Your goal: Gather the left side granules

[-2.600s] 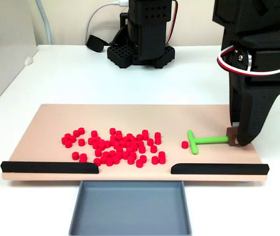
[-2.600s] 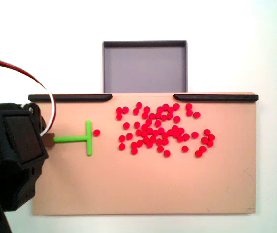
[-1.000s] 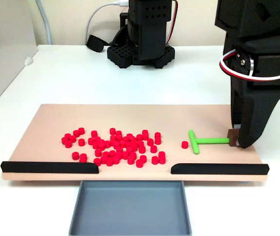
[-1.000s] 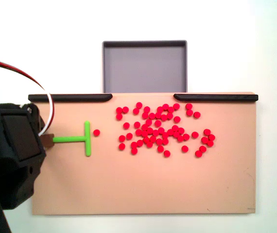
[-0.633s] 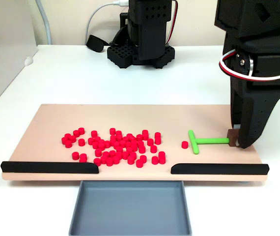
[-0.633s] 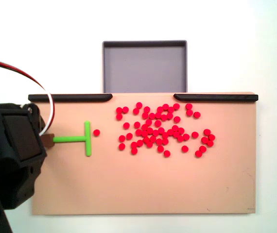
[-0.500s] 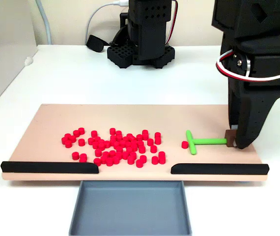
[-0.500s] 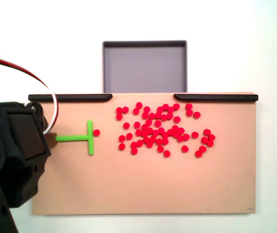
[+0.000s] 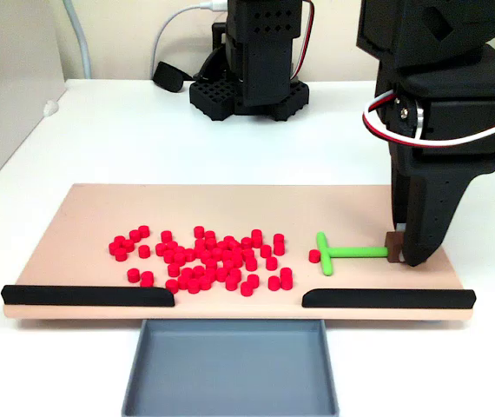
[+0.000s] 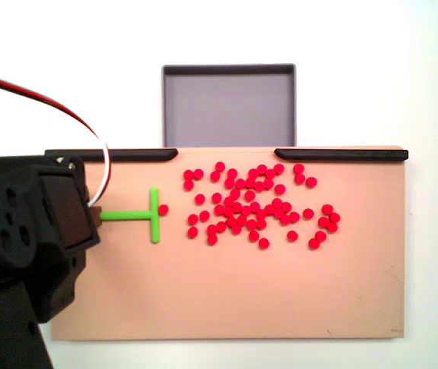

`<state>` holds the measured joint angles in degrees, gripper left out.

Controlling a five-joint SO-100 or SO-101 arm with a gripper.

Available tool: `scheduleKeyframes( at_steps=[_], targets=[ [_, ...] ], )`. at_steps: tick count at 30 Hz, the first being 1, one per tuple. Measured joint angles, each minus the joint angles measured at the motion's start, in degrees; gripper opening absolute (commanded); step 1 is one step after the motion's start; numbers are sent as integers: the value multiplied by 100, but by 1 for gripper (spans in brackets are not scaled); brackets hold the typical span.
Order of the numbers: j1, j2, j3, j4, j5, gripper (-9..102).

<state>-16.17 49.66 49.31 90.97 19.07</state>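
Note:
The granules [image 9: 200, 257] are small bright red cylinders lying in a loose cluster on the peach board [image 9: 91, 217], left of centre in a fixed view and right of centre in the other, where the granules [image 10: 257, 204] spread wider. One stray granule [image 9: 314, 256] touches the crossbar of the green T-shaped tool [image 9: 349, 253]. My gripper [image 9: 398, 250] is shut on the tool's brown handle end, fingers pointing down at the board. From above, the tool [image 10: 131, 215] sticks out from under the black arm, and the stray granule [image 10: 163, 209] sits against its crossbar.
Two long black strips [image 9: 89, 295] [image 9: 388, 298] line the board's edge with a gap between them. A grey tray [image 9: 230, 365] sits just past that gap. A second black arm base [image 9: 247, 61] and cables stand behind the board on the white table.
My gripper has slid the green tool toward the cluster, leftward in the front-facing fixed view. The crossbar has reached the stray granule and nudged it along. The cluster has not moved.

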Motion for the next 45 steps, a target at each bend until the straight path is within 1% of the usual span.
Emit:
scheduleKeyframes(
  at_steps=[45],
  targets=[
    [457, 0, 0, 53, -466, 0]
  ],
)
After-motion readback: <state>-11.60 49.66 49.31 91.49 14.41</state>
